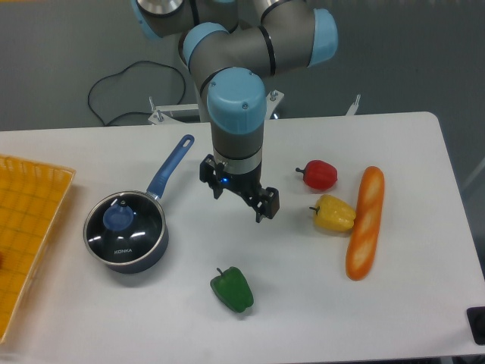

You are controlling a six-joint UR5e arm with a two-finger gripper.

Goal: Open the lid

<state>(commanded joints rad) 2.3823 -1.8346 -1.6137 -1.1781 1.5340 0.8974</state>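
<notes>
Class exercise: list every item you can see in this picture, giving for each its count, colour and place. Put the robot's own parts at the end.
lid: 1, clear glass with blue knob, sitting on the saucepan, left of centre
saucepan: 1, dark with blue handle pointing up and to the right, on the table's left half
green pepper: 1, green, front centre
red pepper: 1, red, right of centre
yellow pepper: 1, yellow, just in front of the red one
bread loaf: 1, orange-brown, right side, lengthwise
tray: 1, yellow-orange, left edge
cable: 1, black, behind the table
table: 1, white
gripper: 1, black, open, empty, above mid-table
arm: 1, grey and light blue
</notes>
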